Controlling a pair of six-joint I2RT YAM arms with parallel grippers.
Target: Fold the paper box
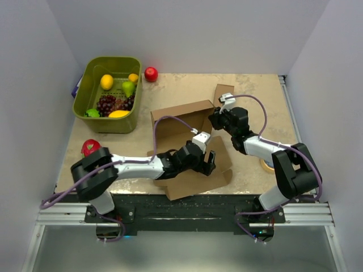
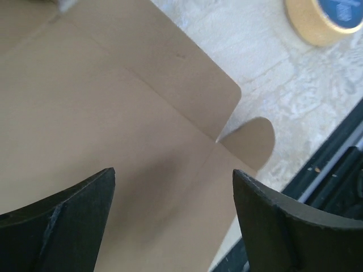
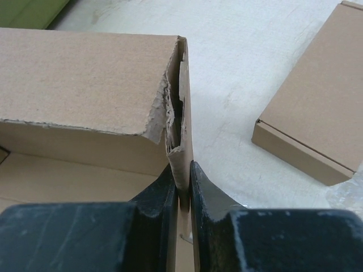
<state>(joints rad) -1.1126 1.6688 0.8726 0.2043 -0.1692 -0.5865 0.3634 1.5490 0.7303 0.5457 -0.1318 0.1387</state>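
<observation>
Gripping paper box (image 1: 181, 116) corner, right claw (image 3: 181, 178), left claw (image 2: 173, 190) released, beige tabletop (image 1: 258, 105), white walls (image 1: 187, 34).

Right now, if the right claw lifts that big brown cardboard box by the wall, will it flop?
The large brown corrugated cardboard box probably stays stiff across panels, since its back wall stands upright. The corner pinched in the right claw looks torn and frayed, so it may rip further. Its flat flaps hinge on creases and would likely swing.

Between bin (image 1: 108, 124) and tape roll (image 2: 323, 22), paper box (image 1: 181, 113)
</observation>
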